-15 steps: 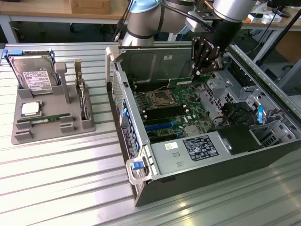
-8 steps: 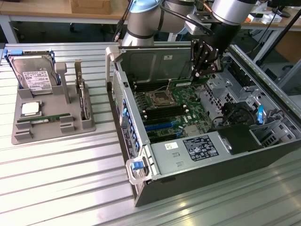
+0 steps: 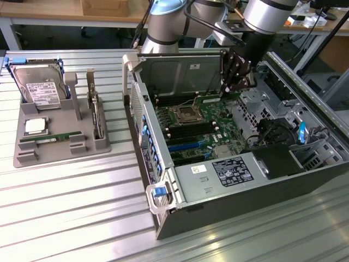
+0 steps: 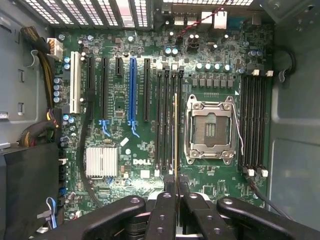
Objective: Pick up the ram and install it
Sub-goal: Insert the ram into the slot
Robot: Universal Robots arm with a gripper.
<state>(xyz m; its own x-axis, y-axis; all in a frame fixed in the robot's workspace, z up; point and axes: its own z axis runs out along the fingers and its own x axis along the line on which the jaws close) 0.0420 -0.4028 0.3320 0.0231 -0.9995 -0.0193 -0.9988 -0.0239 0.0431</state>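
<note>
Closest in the wrist view, the gripper [image 4: 176, 189] is clenched on the ram [image 4: 175, 130], a thin stick seen edge-on between its 2 fingers. Just beyond, the stick lines up with the black memory slots [image 4: 167, 120] beside the CPU socket [image 4: 210, 129] — whether it touches one, I cannot tell. Farther off, on the exterior view's left, a grey tray [image 3: 57, 152] holds a hard drive [image 3: 38, 87].
</note>
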